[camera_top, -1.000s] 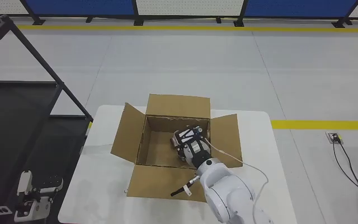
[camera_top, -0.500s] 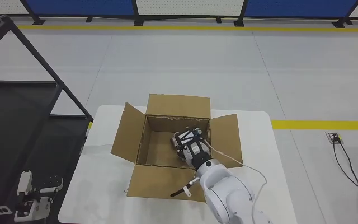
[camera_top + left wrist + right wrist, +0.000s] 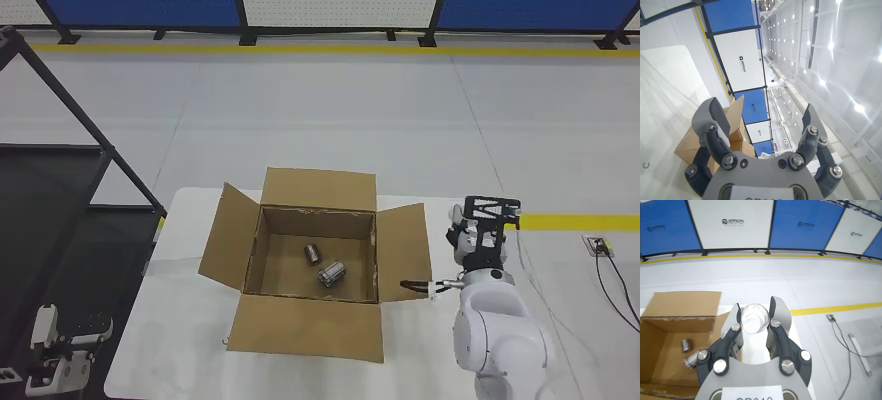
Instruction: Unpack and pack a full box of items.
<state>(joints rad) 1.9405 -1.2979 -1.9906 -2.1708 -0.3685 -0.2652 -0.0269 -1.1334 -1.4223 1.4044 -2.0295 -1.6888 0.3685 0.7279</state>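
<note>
The open cardboard box (image 3: 255, 262) stands mid-table with all flaps folded out. On its floor lie a small brown cylinder (image 3: 313, 252) and a ribbed metal part (image 3: 331, 273); the right wrist view shows the same cylinder (image 3: 686, 345) and metal part (image 3: 690, 362). My right gripper (image 3: 482, 222) hangs over the bare table to the right of the box, clear of its right flap. In its wrist view the right gripper (image 3: 754, 311) is shut on a clear cup (image 3: 754, 322), mouth toward the camera. My left gripper (image 3: 762, 109) is open and holds nothing, with the box (image 3: 734, 132) off to its side.
A black metal rack (image 3: 70, 190) stands left of the table. White tabletop (image 3: 450, 330) lies free to the right of the box and along the left side. A cable and socket (image 3: 600, 250) lie on the floor at the right.
The right arm has come up out of the box and swung right, carrying the clear cup to above the table's right side. The two parts in the box are now uncovered.
</note>
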